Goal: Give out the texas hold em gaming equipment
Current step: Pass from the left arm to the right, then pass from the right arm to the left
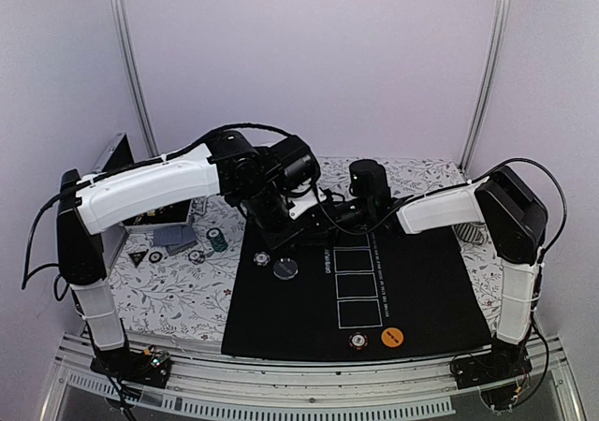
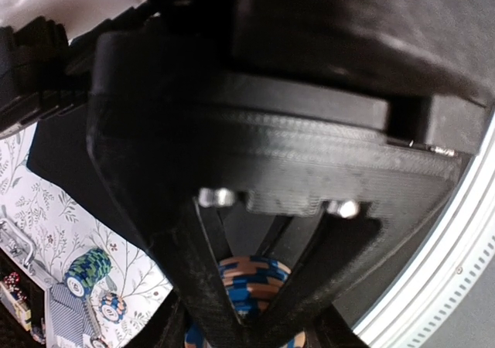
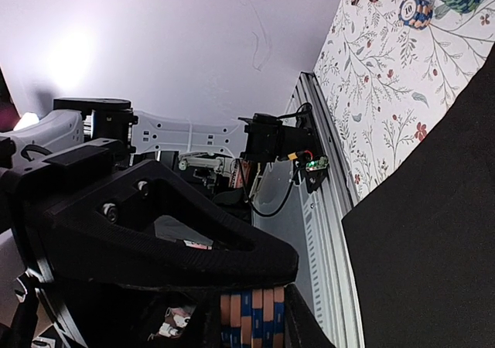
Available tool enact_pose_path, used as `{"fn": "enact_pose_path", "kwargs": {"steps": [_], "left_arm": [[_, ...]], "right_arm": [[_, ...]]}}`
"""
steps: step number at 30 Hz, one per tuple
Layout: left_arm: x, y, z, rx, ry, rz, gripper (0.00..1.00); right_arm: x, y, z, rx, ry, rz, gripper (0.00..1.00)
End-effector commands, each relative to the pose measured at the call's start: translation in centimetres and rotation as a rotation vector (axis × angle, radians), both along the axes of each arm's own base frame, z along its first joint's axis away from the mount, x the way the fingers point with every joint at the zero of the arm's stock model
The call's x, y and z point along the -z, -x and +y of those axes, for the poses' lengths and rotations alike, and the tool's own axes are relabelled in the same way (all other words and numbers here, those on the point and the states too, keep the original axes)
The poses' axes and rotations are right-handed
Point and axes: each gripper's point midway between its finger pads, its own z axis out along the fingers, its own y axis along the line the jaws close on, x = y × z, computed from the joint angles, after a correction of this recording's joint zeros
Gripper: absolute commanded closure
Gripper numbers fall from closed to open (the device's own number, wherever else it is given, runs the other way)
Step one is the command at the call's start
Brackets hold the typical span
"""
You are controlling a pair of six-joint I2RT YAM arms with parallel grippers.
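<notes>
Both grippers meet above the far edge of the black mat [image 1: 412, 281]. A stack of blue-and-orange striped poker chips [image 2: 251, 286] sits between the fingers of my left gripper [image 1: 292, 223], which close in on it. The same stack [image 3: 251, 317] shows edge-on between the fingers of my right gripper [image 1: 328, 217]. The top view hides the stack behind the two grippers. A green chip stack [image 1: 217, 241], loose chips [image 1: 196, 256] and grey-blue cards [image 1: 175, 237] lie on the floral cloth at left.
On the mat lie a chip [image 1: 261, 258], a dark disc [image 1: 285, 268], an orange disc [image 1: 391, 338] and a red chip [image 1: 357, 341], beside white rectangles [image 1: 354, 285]. A box [image 1: 159, 217] stands at the far left. A metal rail [image 3: 329, 232] runs along the near edge.
</notes>
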Motion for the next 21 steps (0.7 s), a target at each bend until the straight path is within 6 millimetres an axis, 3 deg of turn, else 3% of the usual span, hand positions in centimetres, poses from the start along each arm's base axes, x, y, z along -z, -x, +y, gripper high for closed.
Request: {"fn": "enact_pose_path", "kwargs": {"steps": [1, 2, 4, 10, 12, 13, 15, 18, 21], "left_arm": [[-1.6, -0.4, -0.7, -0.008, 0.052, -0.05, 0.44], [-2.1, -0.6, -0.7, -0.016, 0.069, -0.06, 0.34], [-2.9, -1.4, -0.7, -0.042, 0.098, -0.097, 0.25], [-5.8, -3.4, 0.2, -0.078, 0.297, -0.358, 0.2], [-7.7, -3.2, 0.4, -0.05, 0.443, -0.472, 0.2], [-7.0, -2.8, 1.1, -0.036, 0.495, -0.515, 0.19], [-9.6, -2.0, 1.8, -0.024, 0.694, -0.652, 0.14], [-11.9, 0.0, 3.9, 0.017, 0.929, -0.837, 0.02], [-12.4, 0.3, 4.3, 0.025, 0.983, -0.89, 0.02]], "right_arm": [[-0.9, -1.3, -1.2, 0.042, 0.002, -0.044, 0.98], [-1.1, -1.5, -1.5, 0.053, 0.004, -0.049, 0.98], [-1.5, -2.0, -2.2, 0.07, 0.006, -0.062, 0.98], [-3.8, -2.2, -3.7, 0.078, -0.029, -0.097, 0.98], [-4.5, -2.1, -3.9, 0.084, -0.036, -0.111, 0.98], [-4.9, -2.0, -4.0, 0.087, -0.039, -0.117, 0.98], [-5.4, -1.9, -4.0, 0.09, -0.045, -0.126, 0.98], [-6.1, -1.9, -4.1, 0.098, -0.052, -0.136, 0.98], [-6.6, -1.9, -4.2, 0.102, -0.056, -0.139, 0.98]]}}
